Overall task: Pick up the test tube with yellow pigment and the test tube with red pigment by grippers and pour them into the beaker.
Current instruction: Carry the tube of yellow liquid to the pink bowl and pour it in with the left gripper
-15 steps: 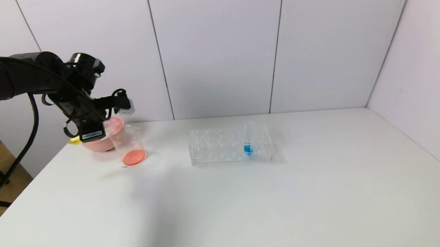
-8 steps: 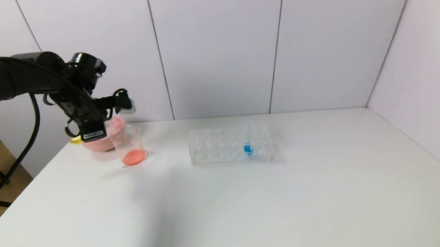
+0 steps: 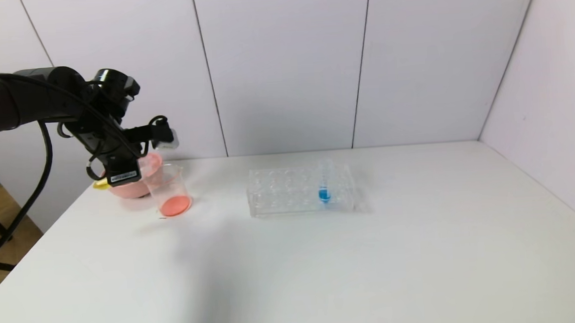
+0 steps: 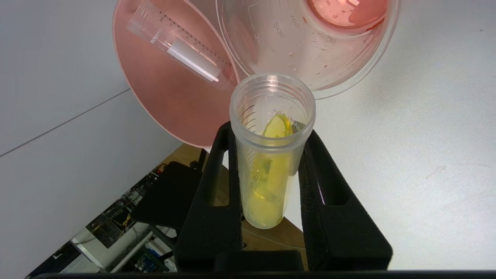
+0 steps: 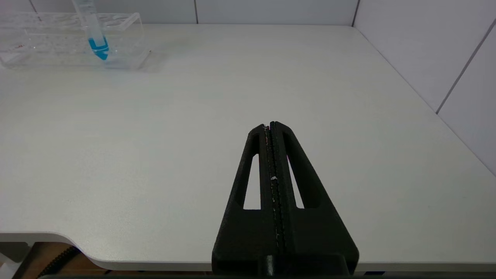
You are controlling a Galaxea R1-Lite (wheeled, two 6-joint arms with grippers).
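Note:
My left gripper (image 3: 120, 175) hangs at the table's far left, just beside the beaker (image 3: 169, 189), and is shut on the test tube with yellow pigment (image 4: 267, 170). The tube is tilted far over, and its yellow end (image 3: 100, 184) sticks out behind the fingers. Yellow liquid lies along the tube's wall up towards its mouth, which sits close to the beaker's rim (image 4: 321, 83). Orange-red liquid covers the beaker's bottom. A clear tube without liquid (image 4: 182, 50) lies in the pink bowl (image 4: 166, 104); whether it is the test tube with red pigment I cannot tell. My right gripper (image 5: 270, 124) is shut and holds nothing.
The pink bowl (image 3: 152, 165) stands right behind the beaker at the table's left edge. A clear tube rack (image 3: 289, 191) in the middle of the table holds one tube of blue liquid (image 3: 324, 184). Wall panels close off the back and the right side.
My left gripper has edged slightly towards the beaker with the yellow tube still in it. Nothing else has moved.

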